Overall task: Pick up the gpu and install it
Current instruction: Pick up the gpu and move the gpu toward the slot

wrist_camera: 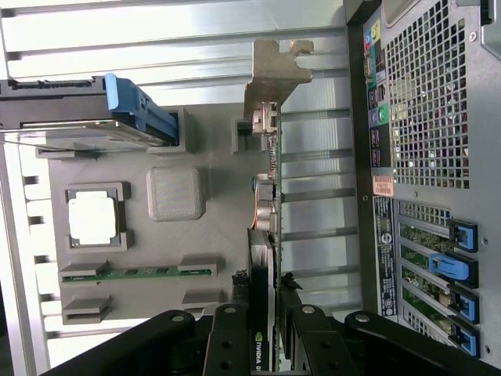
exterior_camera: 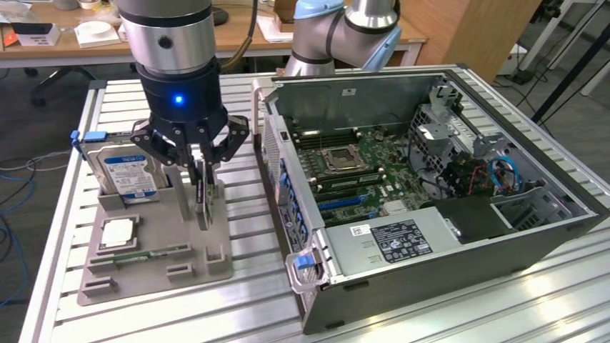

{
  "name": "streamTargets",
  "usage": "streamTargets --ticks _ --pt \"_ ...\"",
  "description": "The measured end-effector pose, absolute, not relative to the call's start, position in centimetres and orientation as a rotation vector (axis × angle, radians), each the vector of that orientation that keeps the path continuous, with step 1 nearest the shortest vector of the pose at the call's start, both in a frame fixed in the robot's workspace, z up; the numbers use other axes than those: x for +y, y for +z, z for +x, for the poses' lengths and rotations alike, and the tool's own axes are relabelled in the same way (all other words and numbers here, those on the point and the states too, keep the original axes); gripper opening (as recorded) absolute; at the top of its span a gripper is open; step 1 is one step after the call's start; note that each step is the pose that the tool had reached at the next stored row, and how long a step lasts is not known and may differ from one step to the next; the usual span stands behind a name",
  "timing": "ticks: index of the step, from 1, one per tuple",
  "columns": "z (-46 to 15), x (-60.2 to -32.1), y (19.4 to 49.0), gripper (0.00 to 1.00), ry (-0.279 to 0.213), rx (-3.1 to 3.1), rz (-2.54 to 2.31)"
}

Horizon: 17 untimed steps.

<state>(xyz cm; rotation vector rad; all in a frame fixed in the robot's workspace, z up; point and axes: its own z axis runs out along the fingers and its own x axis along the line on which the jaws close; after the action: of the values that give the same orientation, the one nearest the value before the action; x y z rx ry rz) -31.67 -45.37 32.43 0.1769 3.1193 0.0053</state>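
Your arm's fingers are clamped on the top edge of the gpu, one pad pressed to each flat face, over the gray tray on the slatted tabletop. The card hangs on edge above the tray, its lower edge clear of it. That upright pose is what leaves both faces free for a pinch from above. In the wrist view the card runs edge-on away from the fingers, and its silver bracket sits at the far end, just past a small block of the tray whose slot is empty. The grip falls toward the end away from the bracket, so the metal tab stays unobstructed. The other parts wait in their own pockets on the same tray: the hard drive stands upright nearby toward the exterior view's left, and the processor chip and the green memory stick lie flat. On the exterior view's right, just beside the tray, the computer case lies on its side with the panel off and the motherboard facing up, open to a reach from overhead.
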Motion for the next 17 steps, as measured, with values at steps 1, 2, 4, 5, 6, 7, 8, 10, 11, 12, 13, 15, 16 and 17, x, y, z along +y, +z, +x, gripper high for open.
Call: streamTargets --ticks 1,2,4,5,6,7,8,10,11,12,13,15,16,17 --pt "-31.7 -45.4 32.6 0.26 0.005 3.119 0.177" --pt "-31.7 -45.4 32.8 0.26 0.005 3.119 0.177" --pt "-31.7 -45.4 33.2 0.26 0.005 3.119 0.177" --pt "-31.7 -45.4 33.4 0.26 0.005 3.119 0.177" --pt "-31.7 -45.4 33.6 0.26 0.005 3.119 0.177" --pt "-31.7 -45.4 33.8 0.26 0.005 3.119 0.177" --pt "-31.7 -45.4 34.1 0.26 0.005 3.119 0.177" --pt "-31.7 -45.4 34.6 0.26 0.005 3.119 0.177" --pt "-31.7 -45.4 34.8 0.26 0.005 3.119 0.177" --pt "-31.7 -45.4 35.0 0.26 0.005 3.119 0.177" --pt "-31.7 -45.4 35.2 0.26 0.005 3.119 0.176" --pt "-31.7 -45.4 35.6 0.26 0.005 3.119 0.175" --pt "-31.7 -45.4 35.8 0.26 0.005 3.119 0.174" --pt "-31.7 -45.4 35.9 0.26 0.005 3.119 0.173"
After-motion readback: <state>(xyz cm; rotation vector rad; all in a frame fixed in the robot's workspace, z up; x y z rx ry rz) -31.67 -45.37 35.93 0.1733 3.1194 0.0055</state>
